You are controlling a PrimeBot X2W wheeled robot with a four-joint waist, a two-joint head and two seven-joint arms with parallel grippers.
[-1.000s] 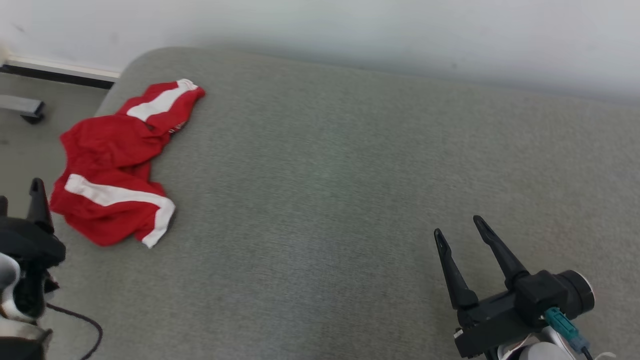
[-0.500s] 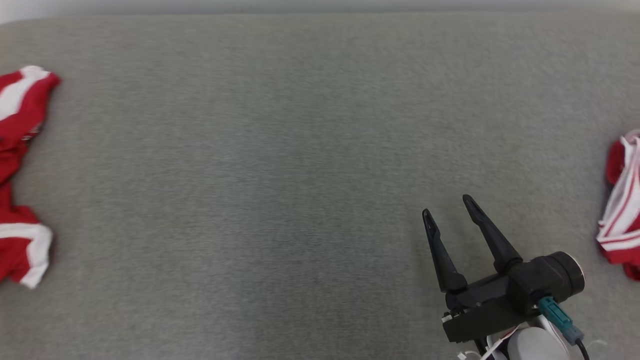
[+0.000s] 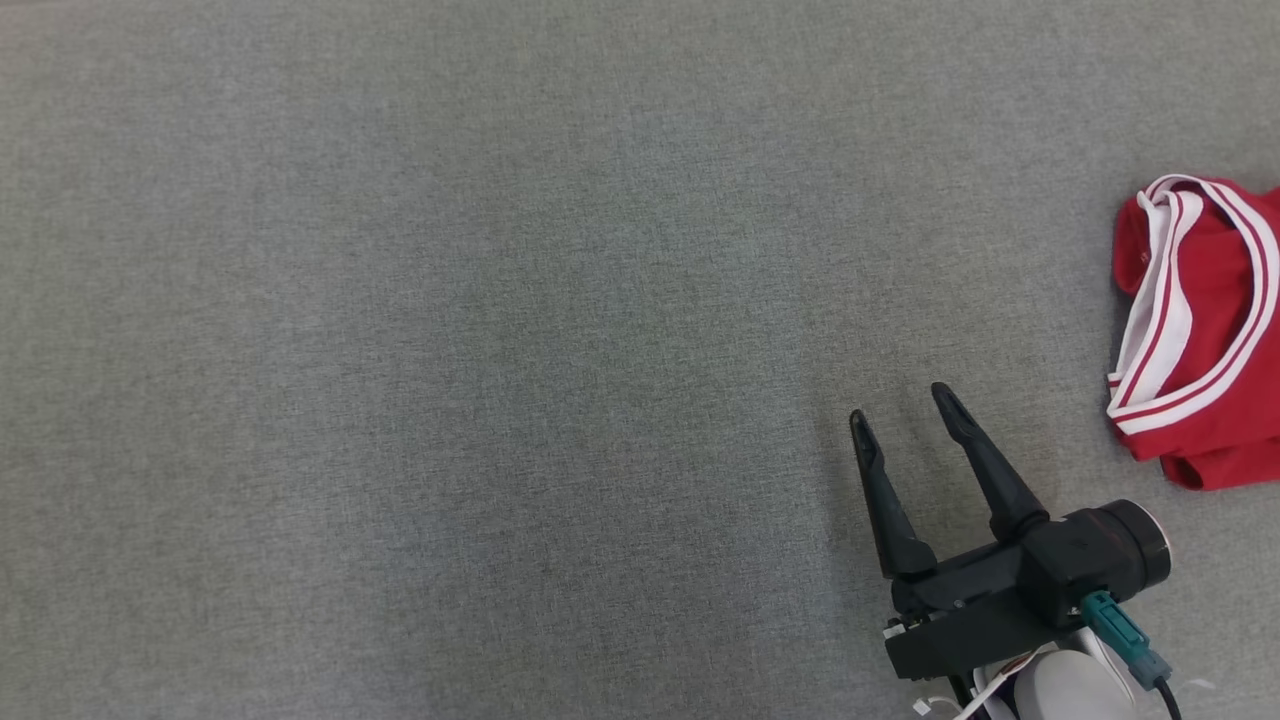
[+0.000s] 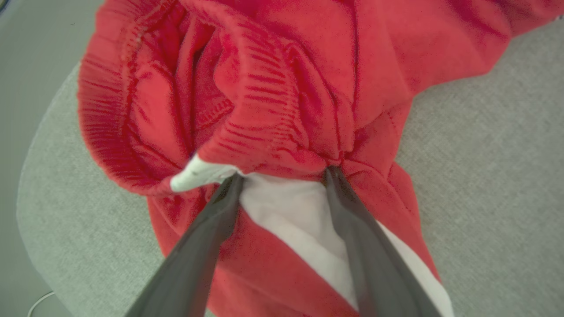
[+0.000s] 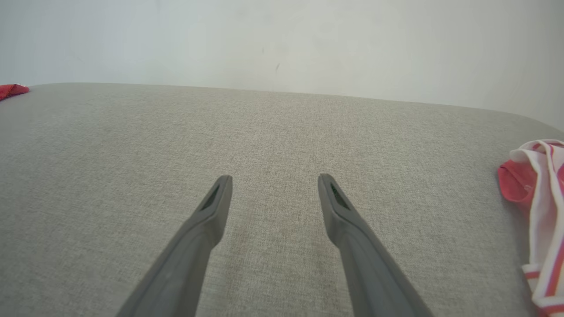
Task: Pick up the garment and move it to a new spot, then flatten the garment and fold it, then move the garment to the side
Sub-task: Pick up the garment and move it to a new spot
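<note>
Nearest, left end effector (image 4: 284, 176): fingers were spread, tips set against the red garment (image 4: 273, 88) at its white stripe, nothing gripped. Garment was found crumpled by a rounded corner of the grey tabletop (image 4: 484, 145). Right end effector (image 3: 900, 405): released, empty. Farther right, a second red-and-white garment (image 3: 1200, 330) was noted. Pickup was judged not yet made; moving, flattening, folding, setting aside outstanding.

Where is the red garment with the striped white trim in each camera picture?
Head view: the striped-trim garment lies at the right edge, right of the right gripper.
Right wrist view: again at the right edge, partly cut off.
Left wrist view: a different red garment with a plain white panel, at the left gripper fingertips.
Shared landmark: the grey padded surface.
</note>
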